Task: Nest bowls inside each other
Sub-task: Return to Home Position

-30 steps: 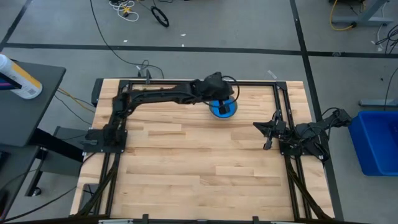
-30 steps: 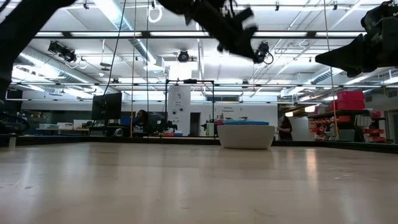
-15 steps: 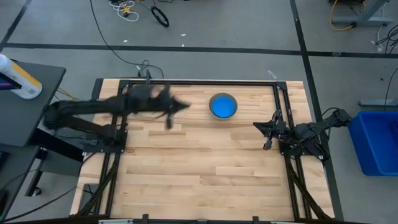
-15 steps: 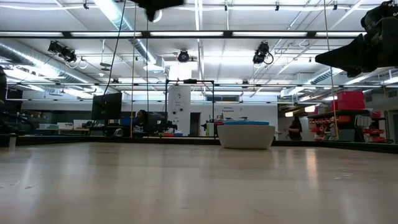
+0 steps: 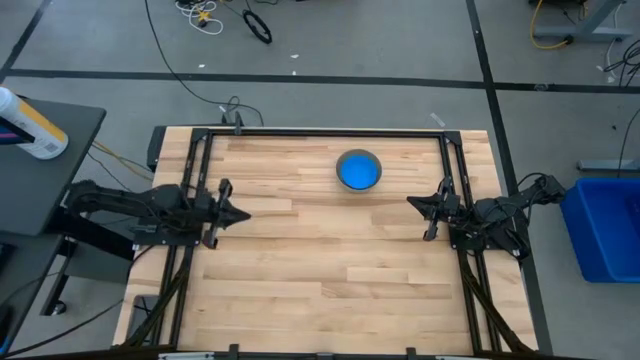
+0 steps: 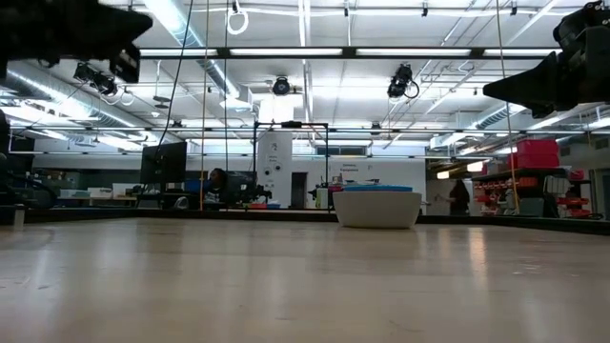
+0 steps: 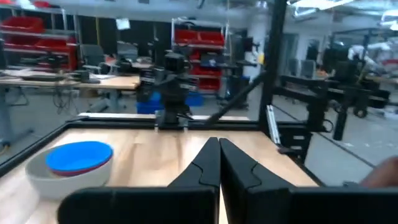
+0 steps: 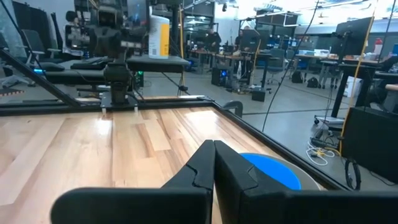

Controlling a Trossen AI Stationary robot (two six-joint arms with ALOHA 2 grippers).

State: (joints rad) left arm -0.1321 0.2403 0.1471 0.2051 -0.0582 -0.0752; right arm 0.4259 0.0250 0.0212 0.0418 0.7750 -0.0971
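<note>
The bowls [image 5: 359, 170] stand nested in one stack at the table's far side, right of the middle, resting on the wood. The outer bowl is grey [image 6: 377, 210] and the innermost is light blue [image 7: 79, 155]. A red rim [image 7: 59, 172] shows between them. My left gripper [image 5: 246, 213] hangs shut at the table's left edge, pointing level toward the right, well clear of the stack. My right gripper [image 5: 410, 203] waits shut at the right edge, pointing left. In both wrist views the fingers [image 7: 219, 146] [image 8: 213, 148] meet with nothing between them.
Black frame rails [image 5: 320, 132] run along the table's far, left and right edges. A blue bin [image 5: 605, 225] stands on the floor to the right. A side table with a white bottle [image 5: 30, 125] stands to the left. Bare wood [image 5: 320, 270] fills the middle and near side.
My left gripper has swung away from above the bowl stack toward the table's left edge, tipping up to level, and has stayed shut. The bowls have kept their place.
</note>
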